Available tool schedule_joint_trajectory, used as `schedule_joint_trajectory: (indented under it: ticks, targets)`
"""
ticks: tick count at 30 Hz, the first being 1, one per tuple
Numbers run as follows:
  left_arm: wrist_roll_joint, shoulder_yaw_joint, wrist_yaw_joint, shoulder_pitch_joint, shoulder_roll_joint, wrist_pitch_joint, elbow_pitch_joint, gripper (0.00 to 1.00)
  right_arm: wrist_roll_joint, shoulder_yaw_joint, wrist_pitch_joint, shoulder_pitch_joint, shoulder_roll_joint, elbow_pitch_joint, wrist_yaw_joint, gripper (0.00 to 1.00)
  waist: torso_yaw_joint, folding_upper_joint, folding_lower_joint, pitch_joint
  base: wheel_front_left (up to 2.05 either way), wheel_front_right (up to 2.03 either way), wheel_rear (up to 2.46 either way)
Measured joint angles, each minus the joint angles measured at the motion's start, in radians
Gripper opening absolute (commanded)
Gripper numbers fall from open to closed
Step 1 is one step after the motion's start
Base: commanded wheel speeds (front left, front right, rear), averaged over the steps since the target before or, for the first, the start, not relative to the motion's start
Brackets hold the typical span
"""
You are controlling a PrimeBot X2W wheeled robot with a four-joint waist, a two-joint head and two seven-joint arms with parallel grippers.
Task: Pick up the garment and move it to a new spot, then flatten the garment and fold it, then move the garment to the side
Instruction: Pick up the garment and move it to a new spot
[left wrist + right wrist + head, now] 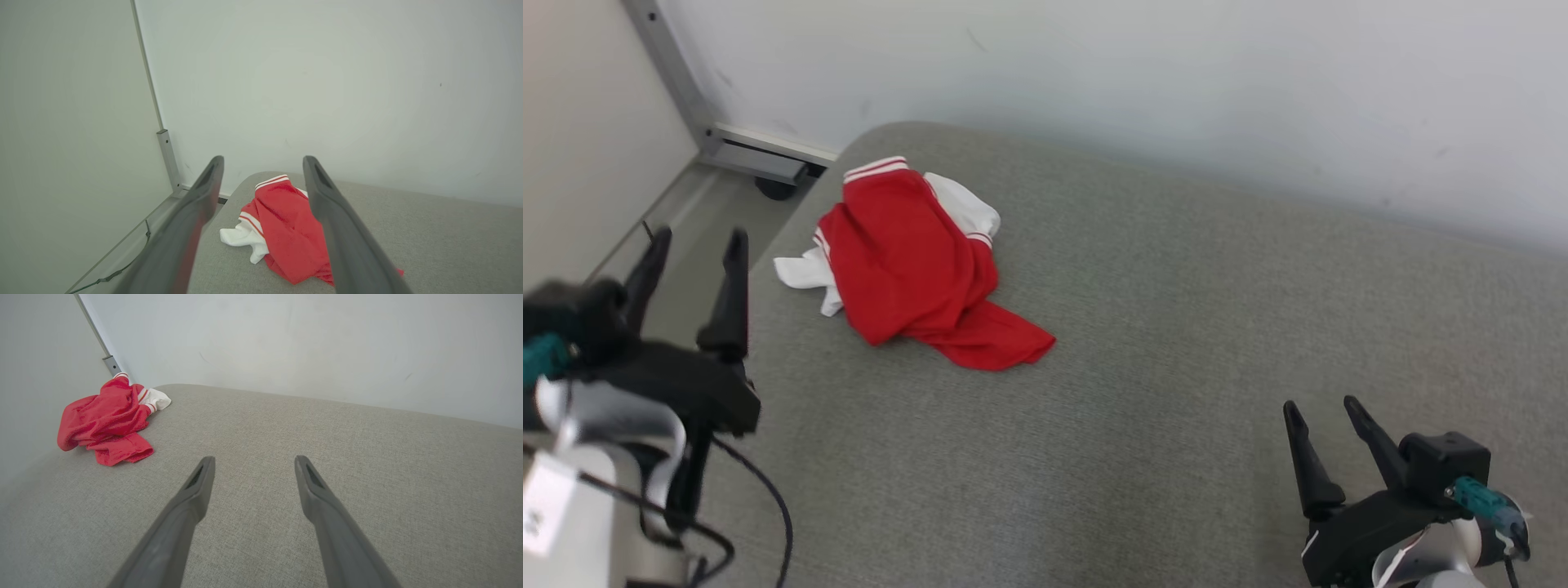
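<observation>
Garment (915, 269) crumpled at the grey table's (1176, 327) far left corner. Your left gripper (699, 234) and right gripper (1319, 403): fingers spread, empty, clear of it.

Grey fabric surface (1176, 367), white wall (1094, 73), metal post (676, 69), dark caster (776, 189)

In the left wrist view, at lower centre, the right part of the crumpled red garment with white striped trim (282, 220) is hidden behind one of the left gripper's (263, 157) long dark fingers (339, 228), which blur toward the bottom edge. In the head view its white parts tuck under red folds, so its cut cannot be told. At upper left a dark rounded piece (776, 189) is half hidden under the grey metal bar (1176, 367). At lower left a white tag (543, 502) is cut by the edge, its print too small to read.
</observation>
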State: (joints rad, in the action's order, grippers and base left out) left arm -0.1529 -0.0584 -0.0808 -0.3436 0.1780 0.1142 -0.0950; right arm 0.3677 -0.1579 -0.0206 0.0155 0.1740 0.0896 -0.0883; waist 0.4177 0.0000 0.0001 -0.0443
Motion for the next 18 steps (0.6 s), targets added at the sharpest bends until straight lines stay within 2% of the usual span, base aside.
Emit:
schedule_joint_trajectory:
  ticks: [9, 12, 18]
  targets:
    - [-0.086, 0.032, -0.026, -0.259, 0.018, 0.074, -0.179, 1.0, -0.009, 0.002, 0.021, 0.06, 0.018, -0.032, -0.001, 1.0, -0.086, 0.0002, 0.0001, -0.078, 0.0, 0.0, 0.0]
    - [-0.111, 0.031, -0.034, -0.338, 0.042, 0.109, -0.272, 1.0, -0.009, 0.002, 0.025, 0.085, 0.023, -0.037, -0.001, 1.0, -0.123, 0.0002, 0.0001, -0.115, 0.0, 0.0, 0.0]
    - [-0.174, 0.038, -0.038, -0.422, 0.038, 0.184, -0.429, 1.0, -0.012, 0.009, 0.031, 0.119, 0.041, -0.046, 0.0, 1.0, -0.17, 0.0002, 0.0002, -0.163, 0.0, 0.0, 0.0]
